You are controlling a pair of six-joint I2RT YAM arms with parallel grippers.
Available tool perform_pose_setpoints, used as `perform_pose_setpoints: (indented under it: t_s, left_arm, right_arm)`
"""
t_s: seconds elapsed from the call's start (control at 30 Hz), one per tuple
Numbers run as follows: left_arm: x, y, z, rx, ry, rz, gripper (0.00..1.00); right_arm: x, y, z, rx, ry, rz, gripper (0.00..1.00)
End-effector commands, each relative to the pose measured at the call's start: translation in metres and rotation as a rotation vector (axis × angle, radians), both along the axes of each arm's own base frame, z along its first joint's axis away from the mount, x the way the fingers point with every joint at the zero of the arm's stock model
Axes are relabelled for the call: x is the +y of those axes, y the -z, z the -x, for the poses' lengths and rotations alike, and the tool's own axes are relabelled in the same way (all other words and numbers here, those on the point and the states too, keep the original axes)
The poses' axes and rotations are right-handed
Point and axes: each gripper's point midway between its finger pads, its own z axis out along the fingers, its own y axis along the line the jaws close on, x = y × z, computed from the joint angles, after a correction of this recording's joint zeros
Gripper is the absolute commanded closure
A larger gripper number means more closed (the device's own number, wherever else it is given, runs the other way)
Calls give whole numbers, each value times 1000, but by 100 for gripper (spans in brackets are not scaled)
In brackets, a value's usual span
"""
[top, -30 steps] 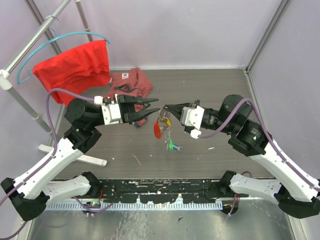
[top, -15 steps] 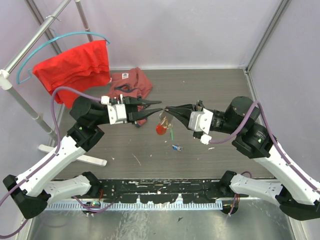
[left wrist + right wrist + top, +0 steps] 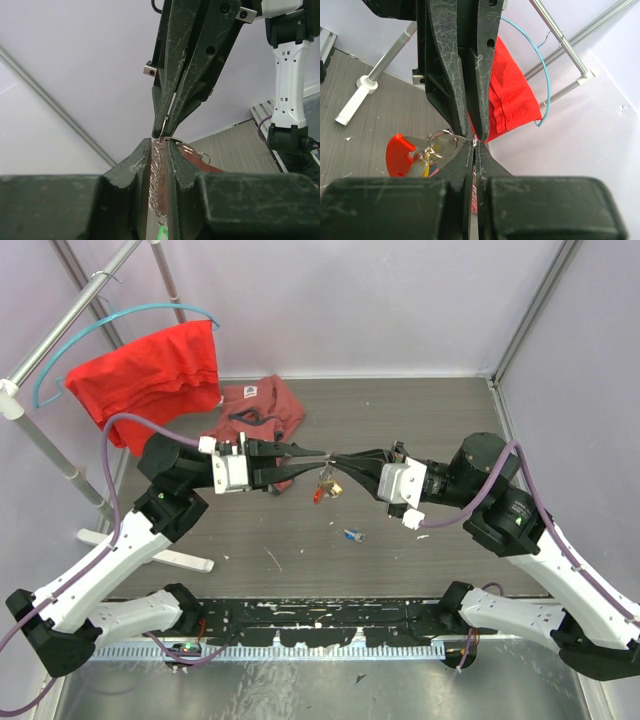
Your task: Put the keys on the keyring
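Over the middle of the table my two grippers meet tip to tip. The keyring [image 3: 319, 492] hangs under them, with its red tag and a gold key [image 3: 331, 486] beside it. My left gripper [image 3: 322, 454] is still slightly open around the keyring, with the silver chain [image 3: 156, 175] and dark red tag [image 3: 194, 160] seen between its jaws. The right gripper [image 3: 338, 458] is shut on the thin ring wire [image 3: 442, 145] at its very tips [image 3: 474, 144]. The red tag [image 3: 397, 155] and a yellow key [image 3: 422, 167] dangle below them. A small blue and grey key [image 3: 352, 535] lies loose on the table.
A red cloth [image 3: 150, 370] hangs on a teal hanger from the metal rack [image 3: 60, 325] at the back left. A pinkish-red garment [image 3: 262, 405] lies behind my left gripper. The rack's white foot [image 3: 185, 561] rests near the left arm. Walls close the back and right.
Both grippers have come together until their tips touch. The left jaws have narrowed. The keyring now hangs higher and bunched, and the blue and grey key stays on the table.
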Motion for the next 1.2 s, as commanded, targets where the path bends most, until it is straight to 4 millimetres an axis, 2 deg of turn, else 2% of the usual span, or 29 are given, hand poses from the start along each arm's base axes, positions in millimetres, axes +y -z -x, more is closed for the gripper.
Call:
perform_pose_setpoints:
  t_s: [0.0, 0.37, 0.73, 0.87, 1.07, 1.17]
  left_arm:
    - [2, -17, 9, -47, 37, 31, 77]
    - [0, -20, 6, -43, 32, 36, 80]
    - [0, -22, 13, -57, 64, 33, 80]
    - [-1, -21, 13, -53, 69, 29, 86]
    - [-1, -20, 17, -56, 93, 22, 88]
    - [-2, -19, 20, -63, 113, 15, 100]
  right_arm:
    - [-2, -28, 4, -63, -13, -80, 98]
    - [3, -21, 5, -46, -36, -59, 98]
    - [6, -13, -1, -32, -19, -30, 98]
    - [8, -11, -4, -25, -13, -27, 98]
    - [10, -8, -9, -17, 3, -17, 98]
    - [10, -6, -10, -14, 5, -13, 97]
